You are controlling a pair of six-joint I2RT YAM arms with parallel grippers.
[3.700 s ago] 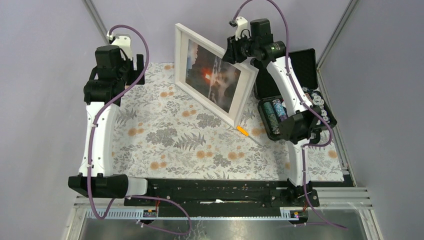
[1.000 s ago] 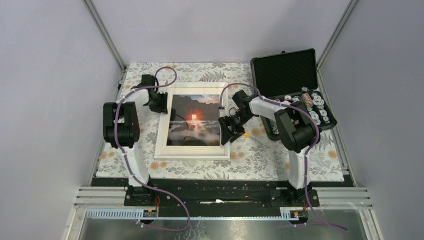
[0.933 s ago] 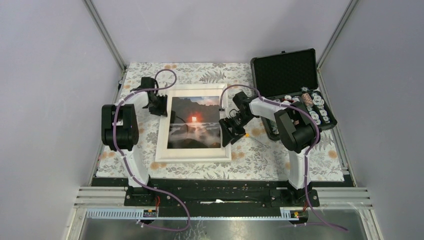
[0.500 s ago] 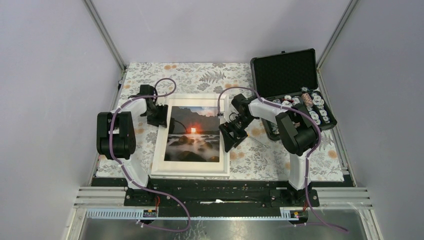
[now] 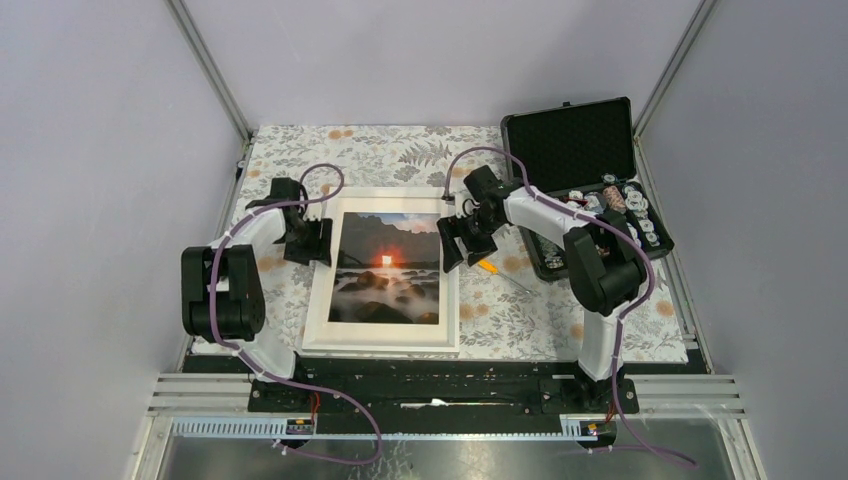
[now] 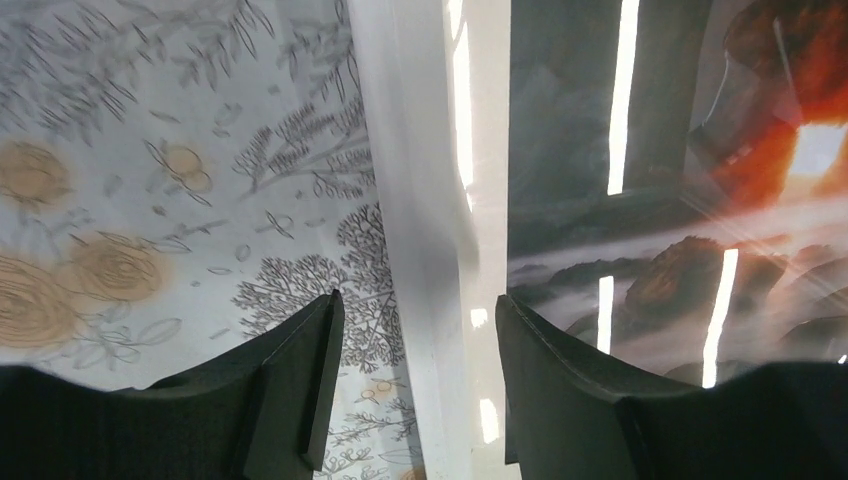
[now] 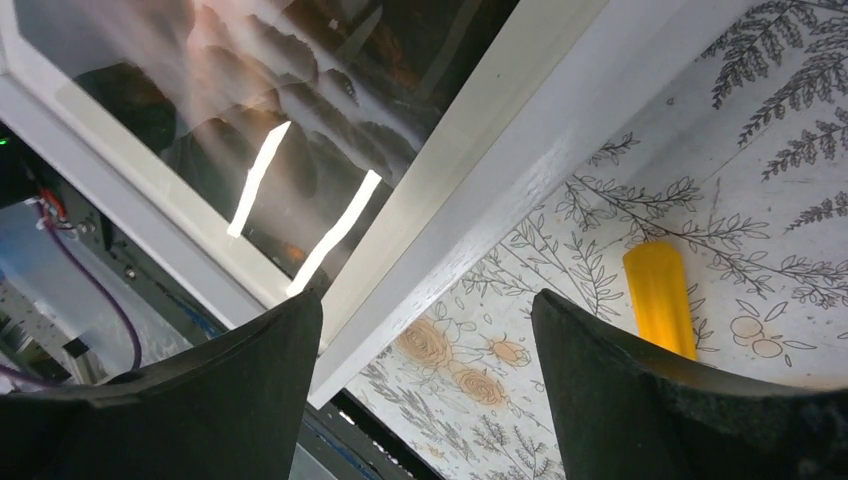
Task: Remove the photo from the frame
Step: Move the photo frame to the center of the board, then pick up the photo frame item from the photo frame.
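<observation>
The frame lies flat and face up, with an open gripper at each side.
The photo sits inside it, with strips of glare across the picture, and all rests on the floral cloth. The left gripper is open and holds nothing. The left border of the frame runs between its fingers, with cloth under the outer one and the photo under the inner one. The right gripper is wide open and also empty. The right border passes below its jaws, and a yellow stick lies on the cloth just beside its outer finger.
</observation>
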